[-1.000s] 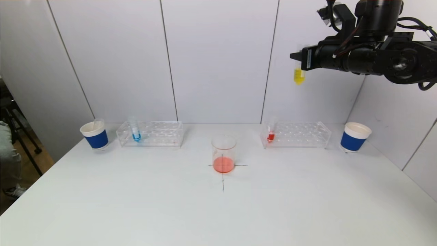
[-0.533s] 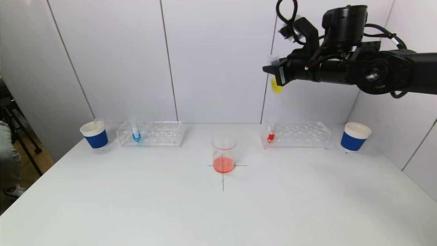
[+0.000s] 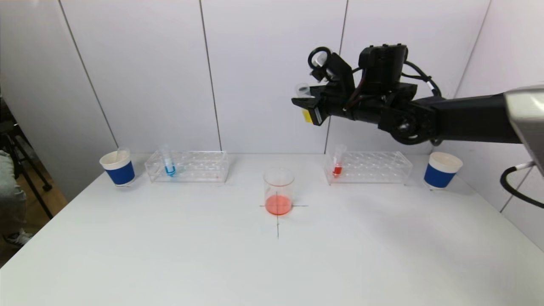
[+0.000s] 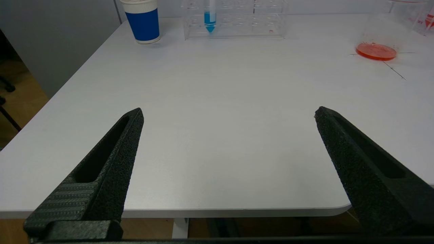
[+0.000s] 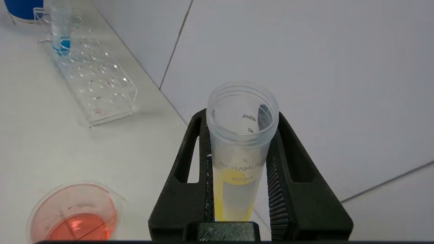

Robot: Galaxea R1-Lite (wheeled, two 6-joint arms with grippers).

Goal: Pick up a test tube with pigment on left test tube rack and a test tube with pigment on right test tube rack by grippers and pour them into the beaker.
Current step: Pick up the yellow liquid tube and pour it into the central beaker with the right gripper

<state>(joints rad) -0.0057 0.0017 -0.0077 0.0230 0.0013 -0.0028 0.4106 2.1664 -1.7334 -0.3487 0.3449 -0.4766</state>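
White worktop point(image 3: 170, 255) spreads bare toward its near edge. Right tool point(image 3: 307, 107), clamped on the yellow-pigment tube point(image 5: 241, 149), hangs high above and right of the beaker point(image 3: 278, 191). Left tool point(image 4: 229, 115) gapes over the near-left edge.

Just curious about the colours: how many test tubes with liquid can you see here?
3: the blue tube in the left rack, the red tube in the right rack, the yellow tube held aloft.

I read print only on the clear test tube point(image 5: 241, 142) holding yellow liquid; "50mL" sat just above the liquid line; mirrored "45mL" and "40" showed through the far wall near the rim; a curved brand word stayed illegible.
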